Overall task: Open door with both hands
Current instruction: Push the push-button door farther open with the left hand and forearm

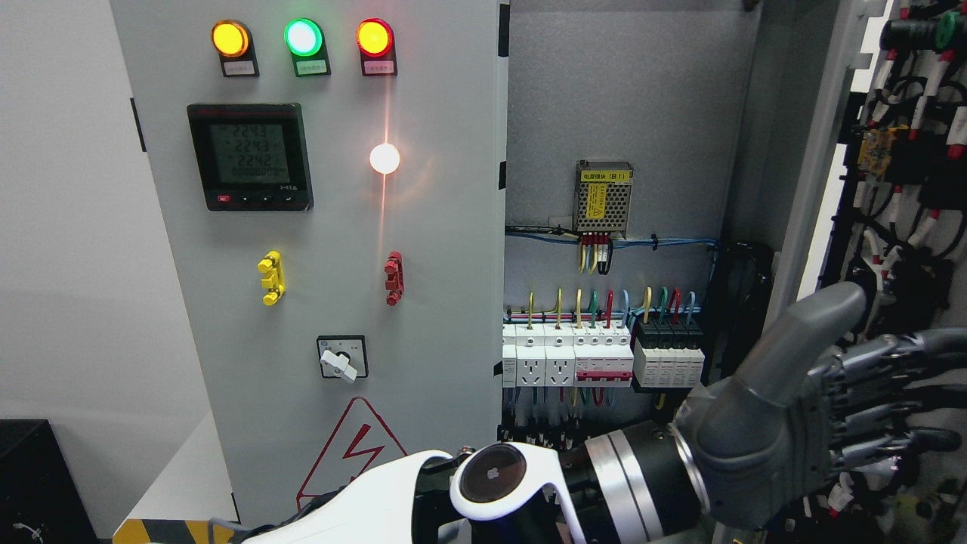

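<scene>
The grey cabinet's right door [910, 196] stands swung open to the right, its wired inner face towards me. The left door [438, 249] is closed and carries lamps and a meter. One arm with a white forearm [393, 499] enters at the bottom edge left of the middle and reaches across to the right, so it is my left. My left hand [869, 385] is open, thumb [812, 325] raised and fingers [899, 355] stretched out flat over the lower inner face of the right door. Whether they touch it is unclear. The right arm is out of view.
Inside the cabinet [627, 98] sit a mesh power supply [603, 198] and a row of breakers [597, 359] with coloured wires. The left door holds a digital meter [249, 156], a rotary switch [341, 358] and three lit lamps [302, 36]. A black box [30, 476] stands at lower left.
</scene>
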### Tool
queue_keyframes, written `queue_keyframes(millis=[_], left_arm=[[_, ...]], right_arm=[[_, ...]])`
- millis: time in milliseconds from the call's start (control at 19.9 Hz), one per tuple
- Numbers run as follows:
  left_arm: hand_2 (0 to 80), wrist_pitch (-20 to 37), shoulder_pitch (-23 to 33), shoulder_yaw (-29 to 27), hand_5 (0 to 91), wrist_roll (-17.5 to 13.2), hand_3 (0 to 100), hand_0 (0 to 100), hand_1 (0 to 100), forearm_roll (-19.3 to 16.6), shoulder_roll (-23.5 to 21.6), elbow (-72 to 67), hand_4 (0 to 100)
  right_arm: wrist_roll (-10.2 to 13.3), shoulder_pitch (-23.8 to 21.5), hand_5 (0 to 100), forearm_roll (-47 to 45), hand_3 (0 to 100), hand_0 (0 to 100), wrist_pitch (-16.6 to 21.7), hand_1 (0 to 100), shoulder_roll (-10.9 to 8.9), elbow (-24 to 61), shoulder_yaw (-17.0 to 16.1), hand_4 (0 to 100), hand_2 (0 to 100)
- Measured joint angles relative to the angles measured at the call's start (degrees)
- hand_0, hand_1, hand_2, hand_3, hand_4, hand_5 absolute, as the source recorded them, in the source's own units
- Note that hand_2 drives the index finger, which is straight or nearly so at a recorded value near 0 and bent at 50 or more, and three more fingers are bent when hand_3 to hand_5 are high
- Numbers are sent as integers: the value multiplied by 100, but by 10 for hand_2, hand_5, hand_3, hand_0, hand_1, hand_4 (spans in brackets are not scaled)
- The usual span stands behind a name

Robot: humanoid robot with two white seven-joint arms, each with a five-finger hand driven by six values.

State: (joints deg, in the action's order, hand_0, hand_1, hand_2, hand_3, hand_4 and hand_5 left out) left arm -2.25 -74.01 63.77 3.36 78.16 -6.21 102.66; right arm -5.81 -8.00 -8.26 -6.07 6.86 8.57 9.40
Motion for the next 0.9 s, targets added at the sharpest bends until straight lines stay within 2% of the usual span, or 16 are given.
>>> queue_keyframes(millis=[903], left_arm=[[0,33,-466,319,0,26,0,0,0,-11,1047,-924,0]], right_arm=[[-1,0,0,0,0,0,0,0,0,-1,0,0,0]])
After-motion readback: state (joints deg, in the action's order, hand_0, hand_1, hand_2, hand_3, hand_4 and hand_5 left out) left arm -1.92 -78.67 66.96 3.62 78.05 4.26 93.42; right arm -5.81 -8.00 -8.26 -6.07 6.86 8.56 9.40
